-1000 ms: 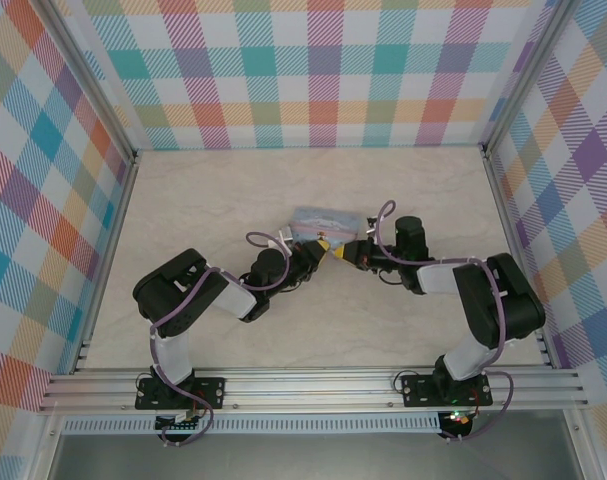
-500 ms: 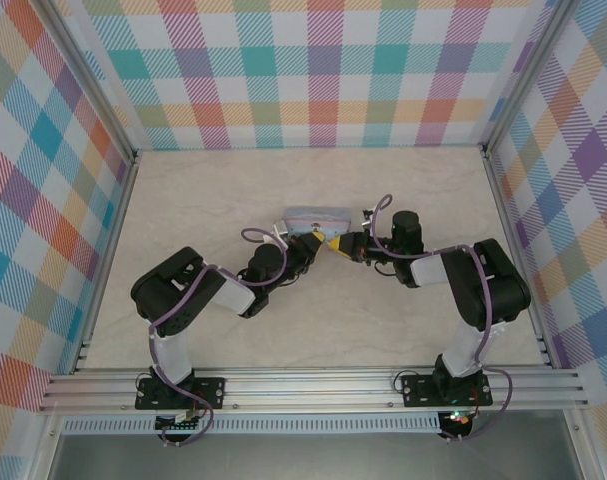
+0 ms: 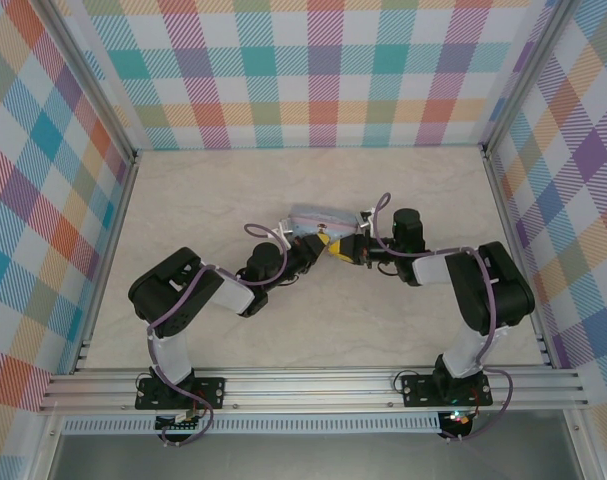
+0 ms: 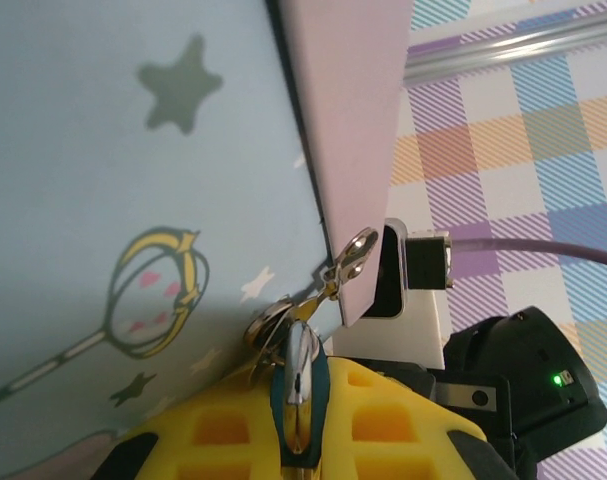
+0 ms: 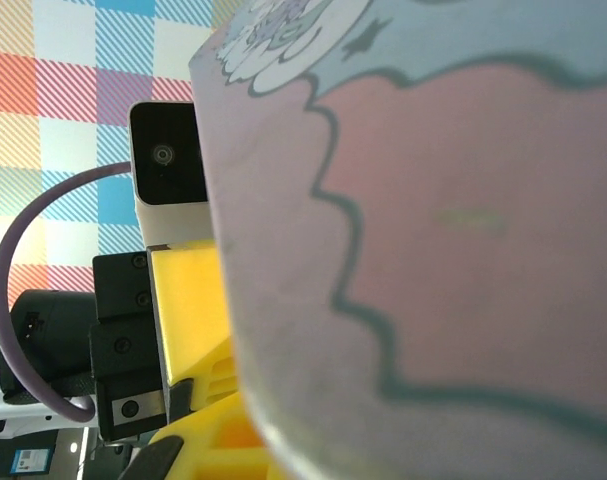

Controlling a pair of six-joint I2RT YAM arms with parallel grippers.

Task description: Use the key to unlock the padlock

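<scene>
The padlock [image 4: 301,375], a small, shiny, rounded metal piece, hangs by the thin latch [image 4: 351,255] of the smooth pale-blue printed tin [image 4: 133,180]. It is pinched between the left gripper's [image 4: 299,425] waffled yellow fingers [image 4: 383,420]. The right gripper [image 3: 336,248] is closed at the tin's front edge.

**Plaid walls round a pale marbled table**

A cream, marble-patterned tabletop [image 3: 203,200] lies under the jaws, evenly lit. Beyond them stands the back wall [image 3: 323,75]. The left wall [image 3: 38,200] and right wall [image 3: 578,180] flank them, all three in pastel plaid. Aluminium posts [image 3: 88,85] frame the far corners, and an aluminium rail [image 3: 313,385] runs behind the jaws along the near edge.
</scene>
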